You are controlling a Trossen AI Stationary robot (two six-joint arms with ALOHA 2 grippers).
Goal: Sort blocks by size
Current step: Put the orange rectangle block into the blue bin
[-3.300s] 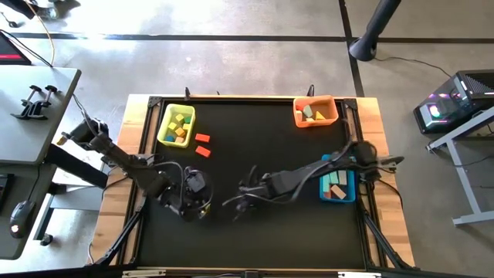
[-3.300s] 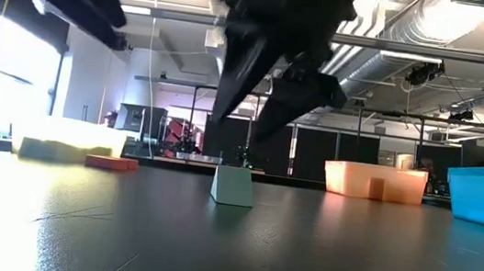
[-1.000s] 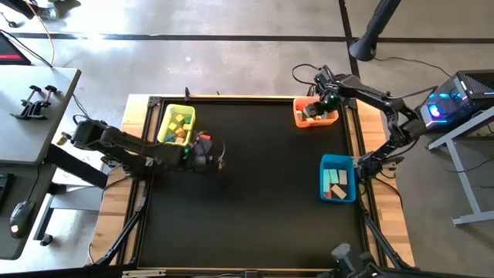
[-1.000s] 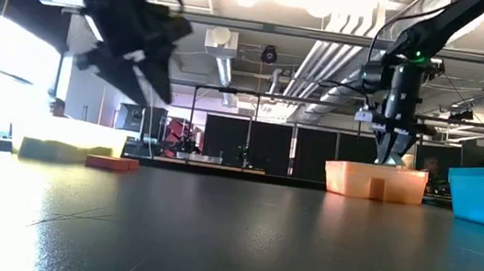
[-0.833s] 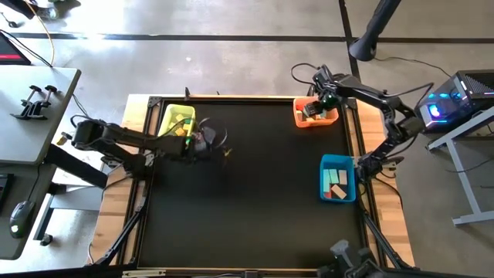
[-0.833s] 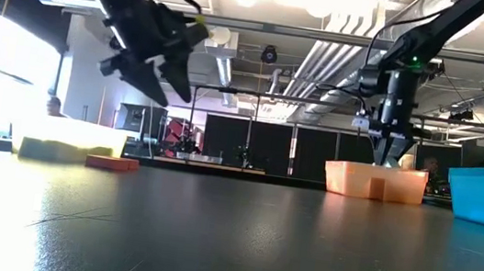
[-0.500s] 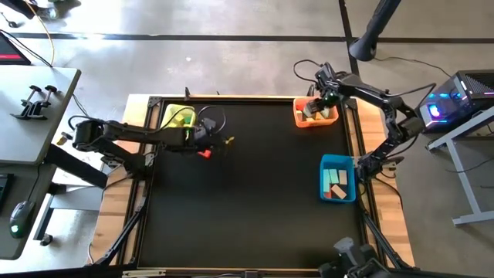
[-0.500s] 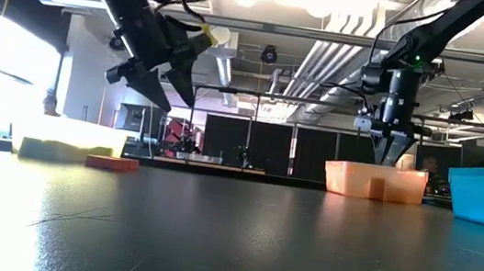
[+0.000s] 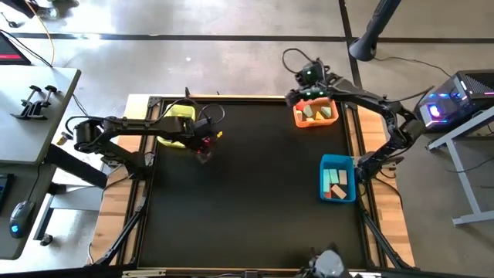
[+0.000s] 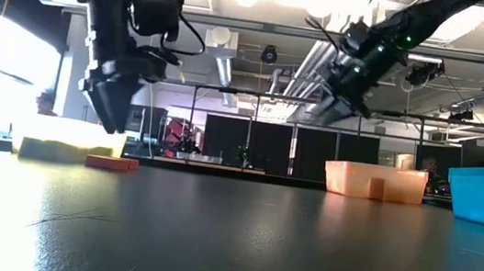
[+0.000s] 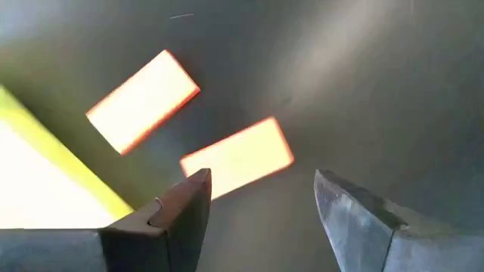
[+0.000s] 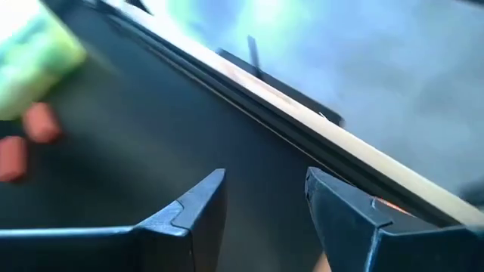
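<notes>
Hovering my left claw (image 11: pixel 261 200) over two red blocks (image 11: pixel 237 157) on the tabletop (image 9: pixel 255 201), just beside the yellow bin (image 9: pixel 171 116); its fingers spread wide, empty. Other blocks fill the orange bin (image 9: pixel 316 114) and blue bin (image 9: pixel 337 178). My right claw (image 12: pixel 265 196), parted and empty, hangs near the orange bin's far-left corner.

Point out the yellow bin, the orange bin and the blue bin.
yellow bin (image 9: pixel 176 113): high view, far rim.
orange bin (image 9: pixel 316 122): high view, near rim.
blue bin (image 9: pixel 324 178): high view, left wall.
</notes>
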